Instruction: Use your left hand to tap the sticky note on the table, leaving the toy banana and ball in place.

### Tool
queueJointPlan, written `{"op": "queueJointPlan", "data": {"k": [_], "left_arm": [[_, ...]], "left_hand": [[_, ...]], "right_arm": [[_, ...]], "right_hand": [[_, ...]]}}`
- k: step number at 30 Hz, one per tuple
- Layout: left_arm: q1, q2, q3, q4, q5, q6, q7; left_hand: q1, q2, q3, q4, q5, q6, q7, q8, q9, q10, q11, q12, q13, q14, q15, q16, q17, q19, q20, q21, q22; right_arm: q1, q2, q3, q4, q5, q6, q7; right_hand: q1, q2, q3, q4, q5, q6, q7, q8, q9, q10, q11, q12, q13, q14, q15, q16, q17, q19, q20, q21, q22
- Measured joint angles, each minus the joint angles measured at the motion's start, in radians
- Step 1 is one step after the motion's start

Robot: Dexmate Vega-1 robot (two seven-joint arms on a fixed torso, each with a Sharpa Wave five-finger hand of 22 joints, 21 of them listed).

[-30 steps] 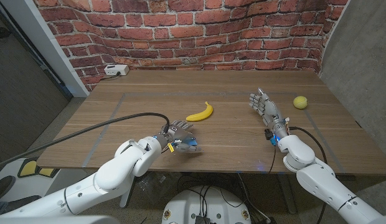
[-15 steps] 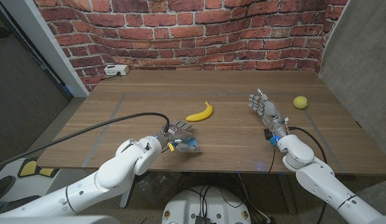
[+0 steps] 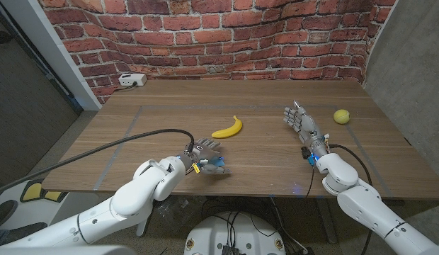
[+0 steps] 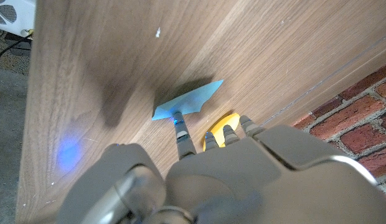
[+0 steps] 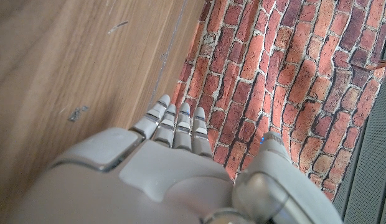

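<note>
- Nearest to us, our left robot hand [image 3: 206, 154] sits low over the front part of the wooden counter [image 3: 134, 134], back upward, fingers spread forward and down; it holds nothing.
- In the left wrist view, one fingertip [image 4: 178, 116] of that robot hand touches the edge of the blue sticky note [image 4: 187, 101], which is raised off the counter with its shadow beside it. From the head view the note [image 3: 218, 163] peeks out under the fingers.
- Our right robot hand [image 3: 301, 122] stands on its edge farther right, palm upright, fingers extended and a little apart, gripping nothing; the right wrist view shows the fingers [image 5: 175, 122] straight, mostly against the brick wall.
- Just beyond the left robot hand lies the toy banana [image 3: 228, 128], near the counter's middle, apart from both hands.
- The yellow ball [image 3: 340, 116] rests near the right edge, beyond the right robot hand and not touching it.
- At the far left corner sits a white power strip [image 3: 132, 80] against the brick wall [image 3: 226, 32].
</note>
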Motion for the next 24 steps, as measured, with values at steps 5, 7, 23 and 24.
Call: {"op": "queueJointPlan", "data": {"k": [5,7,23,24], "left_arm": [[0.005,-0.007,0.005,-0.003,0.005,0.008,0.0],[0.008,-0.011,0.008,-0.004,0.007,0.012,0.001],[0.022,-0.043,0.029,-0.017,0.034,0.046,-0.017],[0.023,-0.046,0.032,-0.018,0.039,0.048,-0.021]], "left_hand": [[0.0,0.0,0.0,0.0,0.0,0.004,0.004,0.0,0.0,0.0,0.0,0.0,0.0,0.0,0.0,0.0,0.0,0.0,0.0,0.002,0.0],[0.0,0.0,0.0,0.0,0.0,0.008,0.0,0.0,0.0,0.0,0.0,0.0,0.0,0.0,0.0,0.0,0.0,0.0,0.0,0.002,0.0],[0.0,0.0,0.0,0.0,0.003,0.011,0.0,-0.005,-0.002,0.0,0.0,0.0,0.0,0.0,0.0,0.0,0.0,0.0,0.0,0.002,0.0],[0.0,0.0,0.0,0.0,0.003,0.011,0.0,-0.007,-0.002,0.0,0.0,0.0,0.0,0.0,0.0,0.0,0.0,0.0,0.0,0.002,0.0]], "right_arm": [[-0.003,-0.004,0.005,-0.002,0.002,0.001,0.002],[-0.006,-0.007,0.008,-0.004,0.005,0.002,0.003],[-0.01,-0.016,0.024,-0.003,0.021,0.012,0.025],[-0.01,-0.016,0.024,0.0,0.023,0.014,0.028]], "right_hand": [[0.0,0.0,0.0,0.0,0.0,0.0,0.0,0.0,0.0,0.0,0.0,0.0,0.0,0.0,0.0,0.0,0.0,0.0,0.0,0.0,0.0],[0.0,0.0,-0.002,-0.002,0.0,0.0,0.0,0.0,0.0,0.0,0.0,0.0,0.0,0.0,0.0,0.0,0.0,0.0,0.0,-0.006,0.0],[0.0,0.0,-0.004,-0.004,0.0,0.0,0.0,0.0,0.0,0.0,0.0,0.0,0.0,0.0,0.0,0.0,0.0,0.0,0.0,-0.006,0.0],[0.0,0.0,-0.004,-0.004,0.0,0.0,0.0,0.0,0.0,0.0,0.0,0.0,0.0,0.0,0.0,0.0,0.0,0.0,0.0,-0.006,0.0]]}}
